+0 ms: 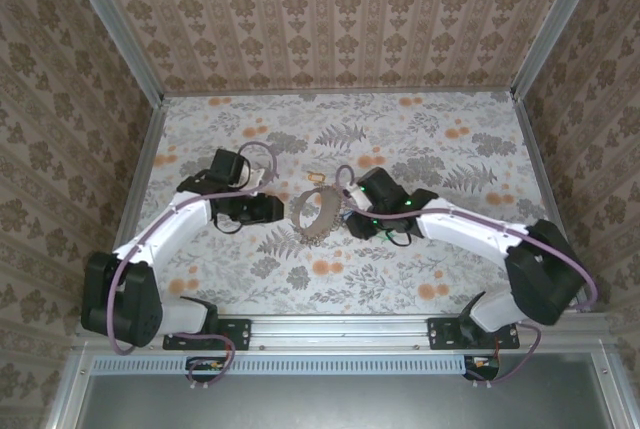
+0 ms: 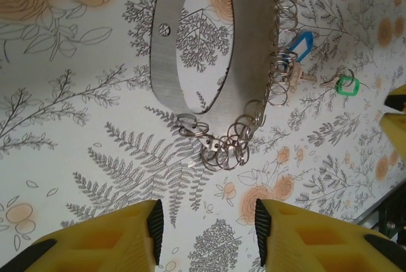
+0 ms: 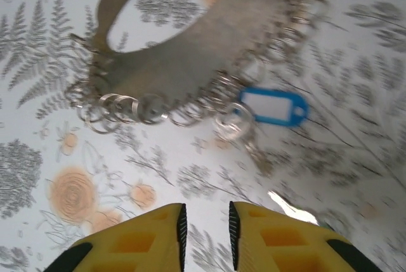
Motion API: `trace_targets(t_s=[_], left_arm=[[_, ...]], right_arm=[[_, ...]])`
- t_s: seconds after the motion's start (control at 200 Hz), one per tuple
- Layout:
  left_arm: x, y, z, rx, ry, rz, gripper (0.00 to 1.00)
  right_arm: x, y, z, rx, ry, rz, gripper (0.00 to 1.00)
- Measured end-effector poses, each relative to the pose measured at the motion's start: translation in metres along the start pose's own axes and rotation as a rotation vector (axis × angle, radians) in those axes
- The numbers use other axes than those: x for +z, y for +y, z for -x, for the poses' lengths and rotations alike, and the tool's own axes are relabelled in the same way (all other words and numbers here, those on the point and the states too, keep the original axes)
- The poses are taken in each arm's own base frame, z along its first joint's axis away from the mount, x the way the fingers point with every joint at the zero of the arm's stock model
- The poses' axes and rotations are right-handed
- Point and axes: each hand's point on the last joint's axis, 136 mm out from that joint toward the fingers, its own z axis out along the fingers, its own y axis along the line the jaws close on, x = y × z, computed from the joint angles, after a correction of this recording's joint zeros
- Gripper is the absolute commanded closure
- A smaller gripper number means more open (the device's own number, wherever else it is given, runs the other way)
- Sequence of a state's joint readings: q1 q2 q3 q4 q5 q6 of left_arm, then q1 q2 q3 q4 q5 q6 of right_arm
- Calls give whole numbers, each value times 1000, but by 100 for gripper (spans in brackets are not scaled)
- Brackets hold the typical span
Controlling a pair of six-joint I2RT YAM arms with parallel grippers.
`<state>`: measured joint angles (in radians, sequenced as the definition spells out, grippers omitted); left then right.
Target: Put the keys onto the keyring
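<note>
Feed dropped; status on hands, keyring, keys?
Left hand open, empty. Right hand barely parted, empty. Keyring lying flat, blue key at its rings, green key loose nearby. Nothing blocking.

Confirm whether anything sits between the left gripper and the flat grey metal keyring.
Nothing visible does. In the left wrist view, bare floral tablecloth lies between the open left gripper and the flat grey metal keyring, whose near edge carries small silver split rings.
</note>
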<state>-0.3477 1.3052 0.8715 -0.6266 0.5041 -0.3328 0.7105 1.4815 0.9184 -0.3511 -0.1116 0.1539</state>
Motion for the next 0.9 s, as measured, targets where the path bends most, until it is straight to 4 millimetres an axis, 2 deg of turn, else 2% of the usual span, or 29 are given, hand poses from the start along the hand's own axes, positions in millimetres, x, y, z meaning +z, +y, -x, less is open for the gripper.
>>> trace_targets(t_s=[0.145, 0.245, 0.385, 0.47, 0.56, 0.75, 0.9], left_arm=[[0, 11, -8, -53, 9, 9, 55], [1, 19, -15, -90, 18, 17, 54], [1, 22, -18, -106, 18, 19, 54], [0, 22, -19, -109, 12, 19, 54], [-1, 26, -20, -121, 6, 22, 54], [0, 32, -24, -148, 0, 29, 54], [1, 32, -24, -146, -2, 29, 54]], right_arm=[[15, 35, 2, -43, 37, 103, 65], [27, 47, -4, -53, 81, 147, 64], [44, 48, -5, -21, 140, 116, 65], [52, 49, 4, 11, 163, 64, 64], [56, 51, 14, 53, 160, 16, 64], [62, 45, 22, 145, 186, -74, 61], [73, 39, 17, 174, 221, -145, 58]])
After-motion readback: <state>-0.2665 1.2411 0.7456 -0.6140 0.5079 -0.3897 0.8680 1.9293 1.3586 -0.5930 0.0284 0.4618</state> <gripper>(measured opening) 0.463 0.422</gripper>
